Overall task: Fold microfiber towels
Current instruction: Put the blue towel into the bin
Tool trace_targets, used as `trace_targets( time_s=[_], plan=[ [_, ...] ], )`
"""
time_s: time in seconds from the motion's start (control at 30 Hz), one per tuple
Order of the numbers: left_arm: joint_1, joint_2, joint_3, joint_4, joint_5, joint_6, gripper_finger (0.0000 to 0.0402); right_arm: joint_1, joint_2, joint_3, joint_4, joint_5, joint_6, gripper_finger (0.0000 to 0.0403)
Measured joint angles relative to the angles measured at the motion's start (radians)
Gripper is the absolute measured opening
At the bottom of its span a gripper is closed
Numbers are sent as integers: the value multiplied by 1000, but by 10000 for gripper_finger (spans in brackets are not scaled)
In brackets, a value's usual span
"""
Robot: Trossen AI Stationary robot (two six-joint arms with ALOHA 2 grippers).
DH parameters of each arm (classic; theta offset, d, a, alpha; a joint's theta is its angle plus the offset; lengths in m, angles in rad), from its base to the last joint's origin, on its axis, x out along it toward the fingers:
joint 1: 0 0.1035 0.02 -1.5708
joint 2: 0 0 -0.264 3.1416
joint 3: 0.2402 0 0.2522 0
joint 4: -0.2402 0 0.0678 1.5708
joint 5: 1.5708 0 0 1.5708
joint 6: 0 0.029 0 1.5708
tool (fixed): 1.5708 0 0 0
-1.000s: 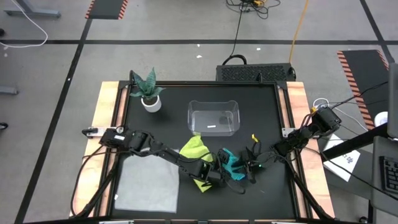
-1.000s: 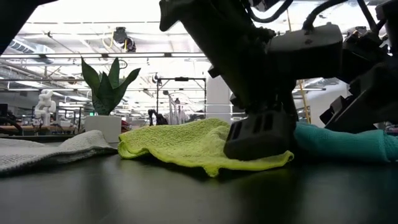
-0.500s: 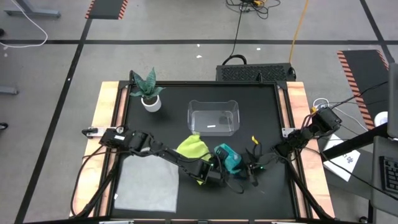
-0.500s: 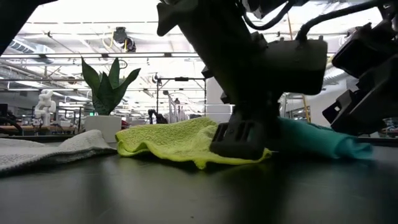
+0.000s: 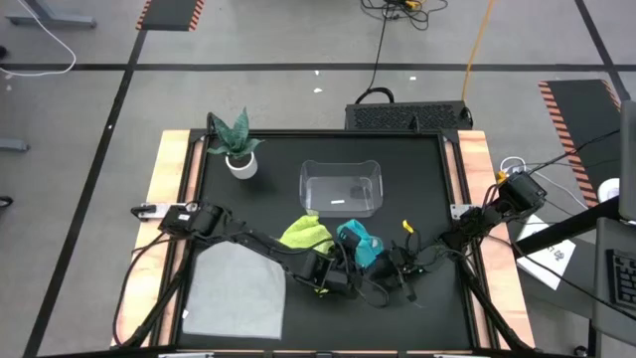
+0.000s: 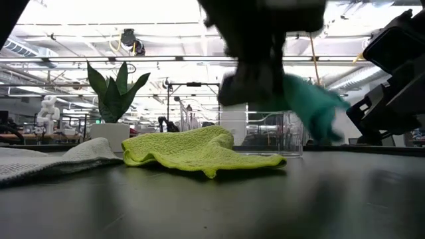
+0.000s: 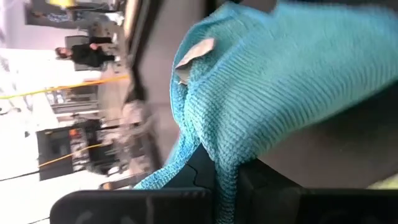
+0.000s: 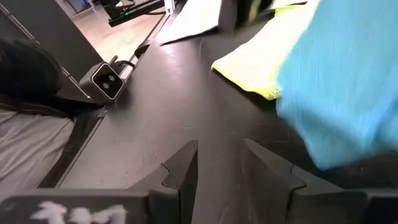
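Observation:
My left gripper (image 5: 348, 261) is shut on the teal towel (image 6: 309, 99) and holds it above the table; the gripper (image 6: 255, 83) shows blurred in the low view. The yellow-green towel (image 5: 304, 234) lies crumpled on the table just left of the teal one, flat on its underside (image 6: 199, 149). The light grey towel (image 5: 234, 293) lies spread at the near left. My right gripper (image 5: 399, 267) stands open low over the table, right of the teal towel (image 8: 348, 93), with nothing between its fingers (image 8: 180, 165). My left gripper pinches a bunched part of the teal towel (image 7: 225, 163) between its two fingers; one layer or several, I cannot tell. The towel hangs slack from the fingers, clear of the table (image 6: 319, 116).
A clear plastic bin (image 5: 343, 189) stands behind the towels at the table's middle. A potted plant (image 5: 237, 149) stands at the far left. Loose cables (image 5: 383, 293) lie near the grippers. Bare black tabletop (image 8: 161, 106) lies in front of my right gripper.
My left gripper has shut on the teal towel and risen, lifting it clear of the table and a little toward the far edge. The yellow-green towel, which the gripper stood on before, now lies uncovered; its near edge has drawn back.

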Motion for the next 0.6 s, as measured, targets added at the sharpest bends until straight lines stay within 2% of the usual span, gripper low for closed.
trace_targets(
  time_s=[0.27, 0.47, 0.6],
  plan=[
    [57, -119, 2, -35, -59, 7, 14, 0, 0, 0, -9, 0, -1, 114],
    [192, -172, 4, -30, -61, -84, 14, 0, 0, 0, -22, 0, -6, 114],
    [304, -179, 4, -35, -3, -173, 14, 0, 0, 0, -23, 0, -22, 114]
  ],
)
